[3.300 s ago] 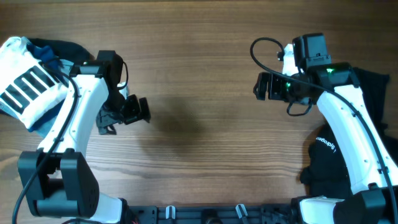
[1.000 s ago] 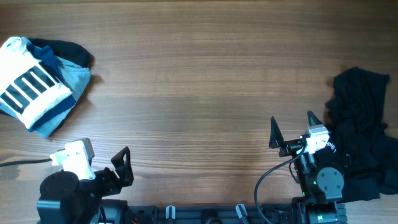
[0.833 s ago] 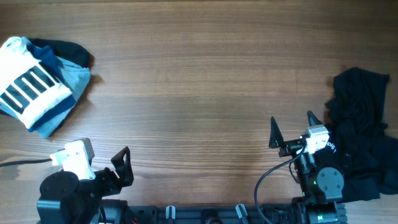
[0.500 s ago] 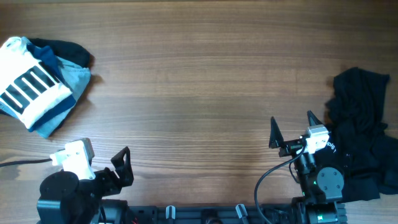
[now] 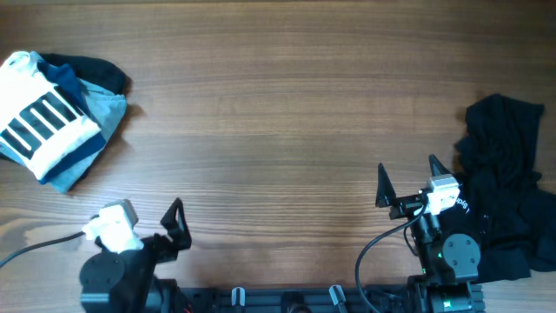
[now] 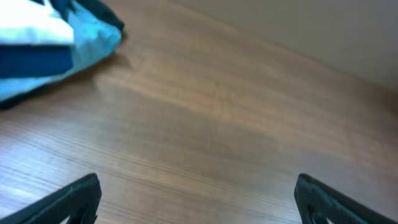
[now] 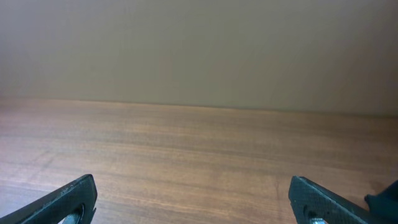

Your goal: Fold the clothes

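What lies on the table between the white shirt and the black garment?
Nothing. The overhead view shows only bare table wood between the white shirt and the black garment.

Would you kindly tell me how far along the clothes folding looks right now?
Looks done: the white T-shirt lies as a compact bundle at far left. In hand: nothing; the left gripper and right gripper rest open and empty at the near edge. Left: the black garment is a crumpled, unfolded heap at right.
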`<state>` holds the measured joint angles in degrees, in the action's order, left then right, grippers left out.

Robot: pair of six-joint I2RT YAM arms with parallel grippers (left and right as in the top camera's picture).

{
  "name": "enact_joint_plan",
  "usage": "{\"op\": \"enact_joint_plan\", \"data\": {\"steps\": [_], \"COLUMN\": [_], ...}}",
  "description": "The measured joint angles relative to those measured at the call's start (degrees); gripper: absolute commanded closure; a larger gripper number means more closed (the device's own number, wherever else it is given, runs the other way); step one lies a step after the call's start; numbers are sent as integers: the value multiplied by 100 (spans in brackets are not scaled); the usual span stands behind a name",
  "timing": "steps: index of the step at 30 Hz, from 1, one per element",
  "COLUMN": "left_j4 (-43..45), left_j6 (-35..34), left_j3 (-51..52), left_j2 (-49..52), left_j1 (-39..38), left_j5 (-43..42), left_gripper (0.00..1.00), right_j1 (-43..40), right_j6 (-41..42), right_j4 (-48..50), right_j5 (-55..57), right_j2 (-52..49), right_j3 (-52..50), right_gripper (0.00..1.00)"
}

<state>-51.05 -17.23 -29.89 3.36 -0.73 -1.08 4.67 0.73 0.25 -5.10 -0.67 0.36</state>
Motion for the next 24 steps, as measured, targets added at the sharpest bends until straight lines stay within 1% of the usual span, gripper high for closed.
{"op": "enact_joint_plan", "data": {"steps": [1, 4, 6, 7, 8, 9, 11, 12, 13, 15, 17, 24], "left_j4": [168, 1115, 2155, 2446, 3296, 3746, 4452, 4666, 4887, 4876, 4699, 4699], "left_j6": [0, 0, 2, 20, 133, 227, 531, 658, 933, 1397, 1692, 1937], "left_j3": [216, 1016, 1591, 1834, 2153, 2312, 2594, 2691, 2813, 2903, 2920, 2920], "left_j2": [-111, -240, -249, -254, -258, -262, -258, -264, -262, -262, -262, -262], "left_j1": [0, 0, 0, 0, 0, 0, 0, 0, 0, 0, 0, 0], "left_j5": [-2, -4, 0, -2, -2, -2, -7, -11, -48, -109, -140, -177], "left_gripper": [0, 0, 0, 0, 0, 0, 0, 0, 0, 0, 0, 0], "right_j1": [0, 0, 0, 0, 0, 0, 0, 0, 0, 0, 0, 0], "right_j6": [0, 2, 0, 2, 2, 0, 0, 0, 2, 2, 0, 2], "right_j4": [-2, 0, -2, 0, -2, -4, -2, 0, -2, -2, -4, -2], "right_j5": [-2, -2, -4, -4, -4, -2, -4, -2, -2, -4, -4, -4], "right_j2": [0, 0, 0, -2, 0, 0, 0, 0, 0, 0, 0, 0], "right_j3": [0, 0, 0, 0, 0, 0, 0, 0, 0, 0, 0, 0], "right_gripper": [0, 0, 0, 0, 0, 0, 0, 0, 0, 0, 0, 0]}}
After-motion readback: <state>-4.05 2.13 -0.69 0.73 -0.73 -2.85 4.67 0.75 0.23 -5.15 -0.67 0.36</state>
